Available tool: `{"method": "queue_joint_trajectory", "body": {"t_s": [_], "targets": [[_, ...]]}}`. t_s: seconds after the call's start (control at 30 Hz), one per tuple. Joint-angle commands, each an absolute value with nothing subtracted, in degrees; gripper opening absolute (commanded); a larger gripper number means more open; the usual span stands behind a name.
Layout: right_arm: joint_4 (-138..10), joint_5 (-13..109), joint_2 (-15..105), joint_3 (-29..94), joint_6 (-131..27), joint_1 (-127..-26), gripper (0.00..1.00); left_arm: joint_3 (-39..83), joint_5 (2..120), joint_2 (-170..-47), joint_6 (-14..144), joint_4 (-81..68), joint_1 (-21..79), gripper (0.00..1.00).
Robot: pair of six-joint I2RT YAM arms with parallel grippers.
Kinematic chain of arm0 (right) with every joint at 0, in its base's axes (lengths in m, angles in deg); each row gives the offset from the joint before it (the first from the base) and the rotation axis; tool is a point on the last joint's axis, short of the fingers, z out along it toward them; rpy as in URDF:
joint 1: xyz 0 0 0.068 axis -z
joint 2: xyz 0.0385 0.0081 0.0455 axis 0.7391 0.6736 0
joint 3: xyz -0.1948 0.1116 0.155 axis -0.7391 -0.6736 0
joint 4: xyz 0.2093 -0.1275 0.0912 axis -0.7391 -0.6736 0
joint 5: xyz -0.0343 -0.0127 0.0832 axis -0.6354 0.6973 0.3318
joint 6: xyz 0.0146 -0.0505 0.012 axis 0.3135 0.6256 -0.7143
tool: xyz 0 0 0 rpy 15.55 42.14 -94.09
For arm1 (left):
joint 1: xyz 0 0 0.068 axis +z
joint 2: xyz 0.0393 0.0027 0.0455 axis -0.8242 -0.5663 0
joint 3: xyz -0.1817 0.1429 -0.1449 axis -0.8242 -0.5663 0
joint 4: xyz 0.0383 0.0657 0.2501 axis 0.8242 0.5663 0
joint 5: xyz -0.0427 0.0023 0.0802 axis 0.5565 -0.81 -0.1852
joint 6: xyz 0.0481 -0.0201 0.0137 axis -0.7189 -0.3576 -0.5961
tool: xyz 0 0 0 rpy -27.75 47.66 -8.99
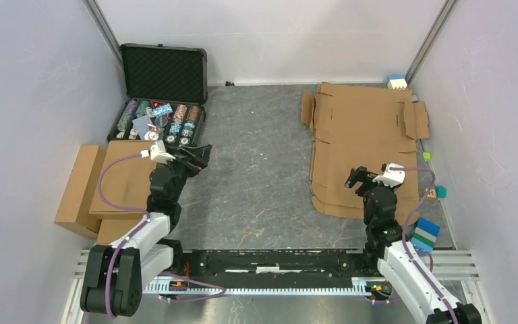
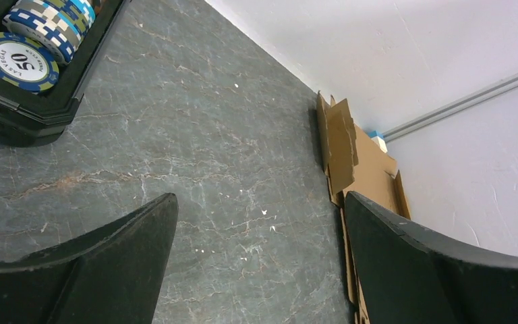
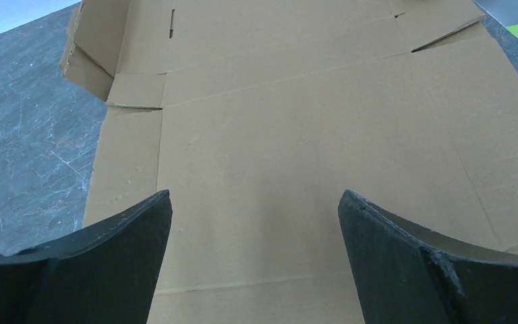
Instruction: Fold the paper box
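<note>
Flat and unfolded, the paper box (image 1: 367, 128) lies on the right half of the grey table (image 1: 256, 169), with one small flap at its far-left corner raised. The right gripper (image 1: 358, 178) hangs over the sheet's near part, fingers spread wide and holding nothing. The left gripper (image 1: 199, 156) is well apart on the table's left side, equally wide and empty. It sits near the open black case (image 1: 164, 73) of poker chips (image 1: 156, 121) and some brown cardboard boxes (image 1: 118, 182).
</note>
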State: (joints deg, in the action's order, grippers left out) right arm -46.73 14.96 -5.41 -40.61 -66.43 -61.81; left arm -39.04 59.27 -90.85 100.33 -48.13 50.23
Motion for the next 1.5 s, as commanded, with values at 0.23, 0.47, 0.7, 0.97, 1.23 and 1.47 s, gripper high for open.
{"method": "queue_joint_trajectory", "body": {"t_s": [0.23, 0.47, 0.7, 0.97, 1.23, 1.47], "targets": [[-49.42, 17.91, -4.13, -35.65, -68.17, -61.8, 0.98, -39.8, 58.9, -86.29, 97.15, -46.67, 49.93, 1.0], [-54.74, 27.32, 8.27, -25.7, -65.69, -62.43, 0.98, -38.12, 67.0, -94.19, 96.93, -55.07, 47.1, 1.0], [-56.85, 27.61, 23.76, -18.0, -62.27, -68.8, 0.98, -34.61, 67.87, -96.47, 92.74, -52.84, 41.6, 1.0], [-58.55, 20.79, 34.4, -11.11, -62.43, -75.91, 0.98, -30.45, 67.69, -98.68, 87.36, -48.35, 35.47, 1.0], [-61.59, 14.74, 42.97, -6.29, -63.9, -77.84, 0.98, -29.46, 68.13, -100.46, 86.93, -48.09, 34.59, 1.0], [-60.28, 16.45, 46.65, -4.95, -64.58, -78.34, 0.93, -29.61, 66.37, -100.31, 86.51, -47.12, 34.47, 1.0]]}}
